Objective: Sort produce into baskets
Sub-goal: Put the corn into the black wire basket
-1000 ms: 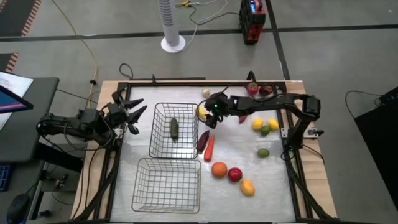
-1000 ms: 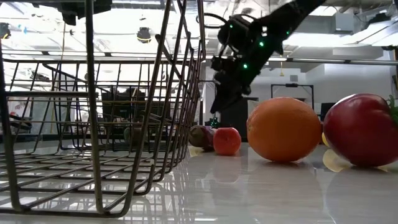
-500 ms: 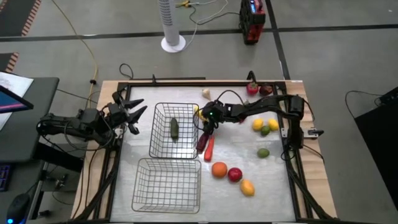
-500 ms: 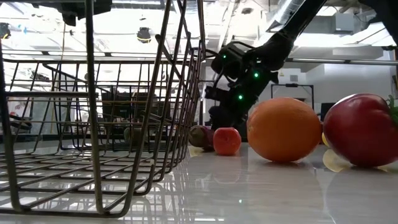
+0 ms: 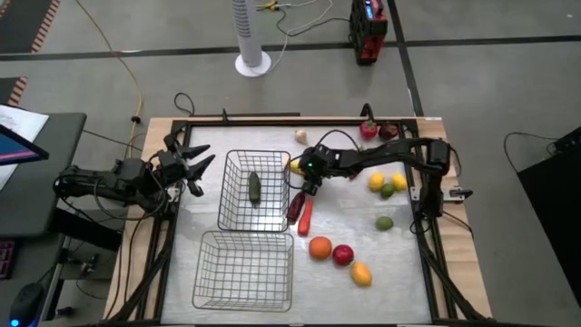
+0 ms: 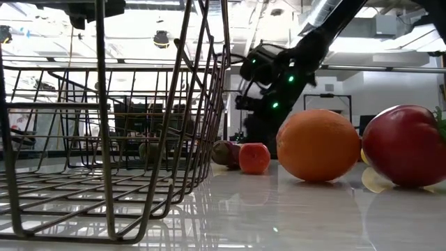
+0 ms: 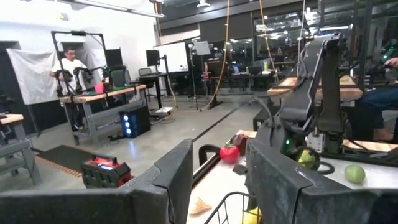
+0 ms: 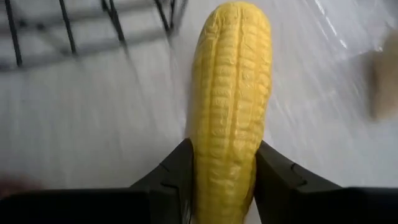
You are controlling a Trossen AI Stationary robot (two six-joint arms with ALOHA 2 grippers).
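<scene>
Produce lies scattered over the right half of the table (image 5: 399,272); two wire baskets sit on the left half, the far basket (image 5: 255,191) holding one green piece (image 5: 255,187), the near basket (image 5: 243,270) showing nothing inside.

We note the right arm stretched in from the right edge, its gripper (image 5: 311,169) down just off the far basket's right wall, toward the far edge. The left arm waits off the left edge, its gripper (image 5: 195,169) with fingers spread, holding nothing.

Piece in hand: a yellow corn cob (image 8: 231,106). In the right wrist view the cob runs straight out from between the fingers (image 8: 171,180), long axis in line with them, one finger pressed on each flank. We read that as clenched on the cob near its lower end. Basket wires (image 8: 65,28) show just beyond and to one side of the cob's tip.

Judgement: the far basket is just beside the held cob, so the coming move turns on lifting over that right wall. Whether the cob is clear of the table we cannot tell.

Close by, toward the near edge: a dark red-purple piece (image 5: 295,205) and a red elongated piece (image 5: 306,215), side by side.
</scene>
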